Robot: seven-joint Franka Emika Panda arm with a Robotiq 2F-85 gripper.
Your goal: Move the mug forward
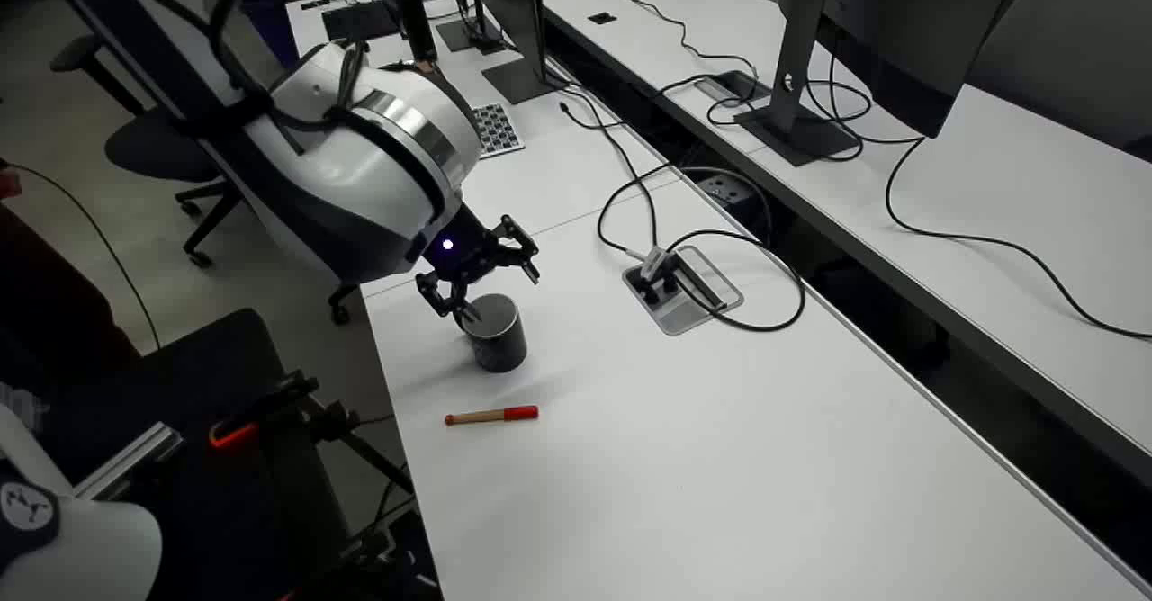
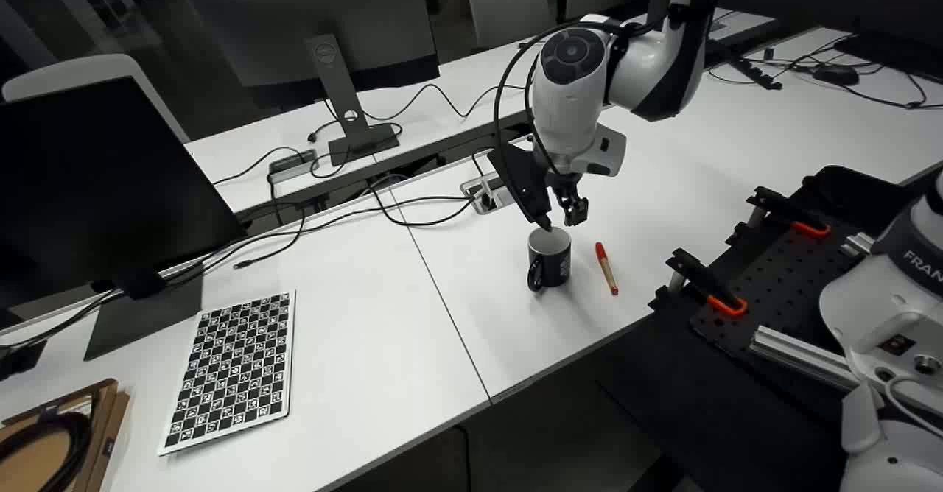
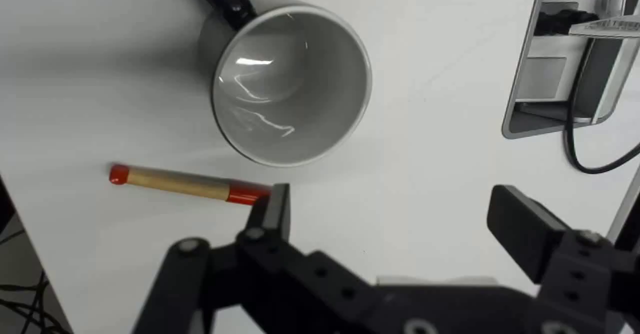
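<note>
The mug is dark grey outside and pale inside, and stands upright on the white table. Its dark side shows in both exterior views (image 1: 500,349) (image 2: 556,267). In the wrist view I look into the open mug (image 3: 295,89), with its black handle at the upper left. My gripper (image 3: 392,211) is open, with nothing between its fingers. In both exterior views the gripper (image 1: 500,295) (image 2: 561,219) hangs just above the mug's rim. One fingertip overlaps the rim in the picture; I cannot tell whether it touches. In the wrist view the mug lies beyond the left finger.
A red-and-tan pen (image 1: 490,416) lies near the mug, also in the wrist view (image 3: 180,183). A table socket box (image 1: 684,288) with black cables (image 1: 792,300) lies on the other side. A checkered board (image 2: 232,370) and a monitor (image 2: 103,183) stand farther along the table.
</note>
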